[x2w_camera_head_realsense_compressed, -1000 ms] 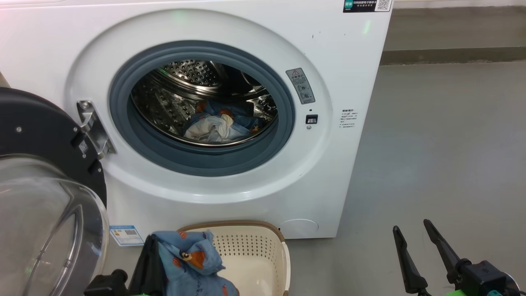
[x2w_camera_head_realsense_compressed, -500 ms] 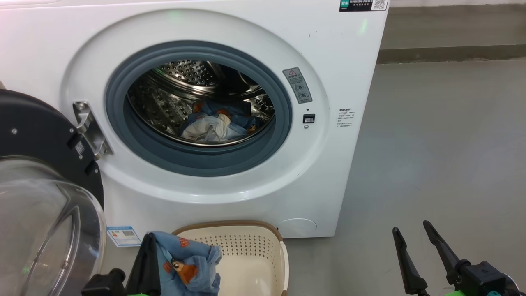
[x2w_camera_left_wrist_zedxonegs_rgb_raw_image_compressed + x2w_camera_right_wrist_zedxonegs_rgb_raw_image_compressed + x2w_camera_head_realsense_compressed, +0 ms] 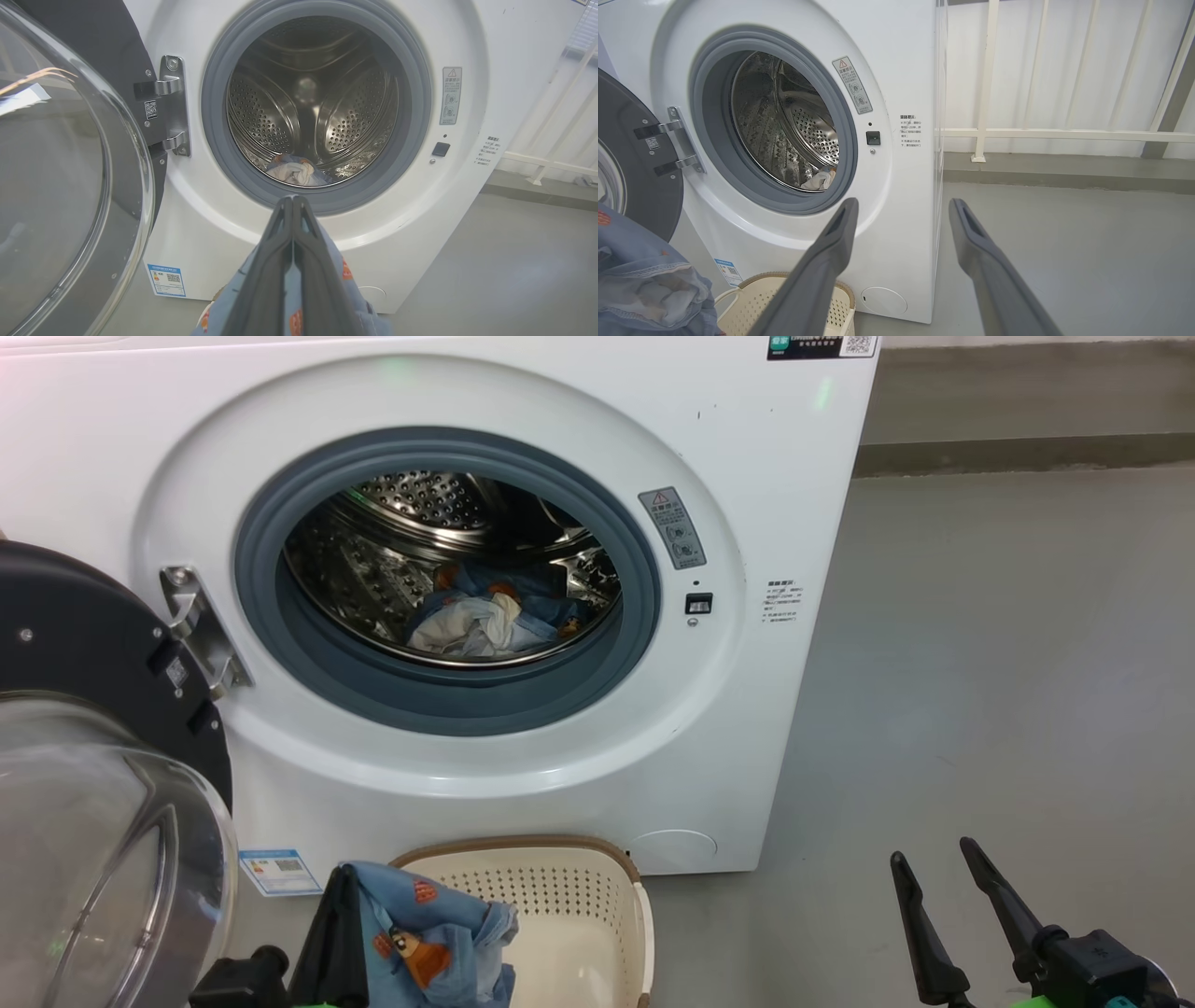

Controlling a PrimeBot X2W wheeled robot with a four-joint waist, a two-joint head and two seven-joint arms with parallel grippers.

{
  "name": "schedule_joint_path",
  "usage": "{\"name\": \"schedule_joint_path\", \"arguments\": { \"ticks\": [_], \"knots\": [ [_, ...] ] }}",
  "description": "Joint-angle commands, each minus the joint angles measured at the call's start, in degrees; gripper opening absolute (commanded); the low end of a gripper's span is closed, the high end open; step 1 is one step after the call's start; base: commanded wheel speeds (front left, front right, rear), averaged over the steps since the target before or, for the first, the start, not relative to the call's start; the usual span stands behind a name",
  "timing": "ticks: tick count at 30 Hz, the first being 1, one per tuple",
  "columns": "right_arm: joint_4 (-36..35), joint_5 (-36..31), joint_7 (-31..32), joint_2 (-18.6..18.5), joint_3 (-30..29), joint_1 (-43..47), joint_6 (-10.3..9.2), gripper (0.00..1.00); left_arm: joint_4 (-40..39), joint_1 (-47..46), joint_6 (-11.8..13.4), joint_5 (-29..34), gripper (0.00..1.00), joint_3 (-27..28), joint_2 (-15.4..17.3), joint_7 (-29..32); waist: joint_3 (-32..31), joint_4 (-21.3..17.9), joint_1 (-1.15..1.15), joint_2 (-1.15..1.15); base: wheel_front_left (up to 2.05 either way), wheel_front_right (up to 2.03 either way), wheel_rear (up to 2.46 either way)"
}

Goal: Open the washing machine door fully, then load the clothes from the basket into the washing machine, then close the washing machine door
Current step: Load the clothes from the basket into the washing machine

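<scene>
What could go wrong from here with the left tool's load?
1. The cloth hangs loose from the shut left tool by the basket; its tail could snag the rim on the way up.
2. Trailing fabric may drape over the seal rather than clear into the drum, fouling door closing later.
3. The door glass bulges close on the left; the arm could bump it.

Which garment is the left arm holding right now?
Find the white washing machine, then the cream basket on the floor before it. Over the basket's left side hangs a light blue cloth with orange figures, pinched by the left gripper. Unlike the clothes in the drum, it is outside.
</scene>
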Motion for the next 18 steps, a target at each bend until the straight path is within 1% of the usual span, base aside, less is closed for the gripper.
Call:
{"name": "schedule_joint_path", "arguments": {
  "ticks": [1, 12, 18],
  "knots": [
    [-1.23, 0.16, -0.26, -0.54, 1.38, -1.0, 0.09, 1.0, -1.86, -1.03, 0.47, 0.09, 0.0, 1.6, 0.7, -0.24, 0.04, -0.06, 0.0, 0.0, 0.0, 0.0, 0.0],
    [-1.32, 0.25, -0.26, -0.48, 1.33, -0.95, 0.09, 1.0, -2.27, -1.17, 0.85, -0.04, 0.0, 1.24, 0.87, -0.17, 0.34, -0.39, 0.0, 0.0, 0.0, 0.0, 0.0],
    [-1.29, 0.24, -0.26, -0.37, 1.66, -1.4, 0.09, 1.0, -1.86, -2.12, 0.87, -0.15, 0.0, 1.07, 1.05, -0.05, 0.72, -1.21, 0.0, 0.0, 0.0, 0.0, 0.0]
  ]
}}
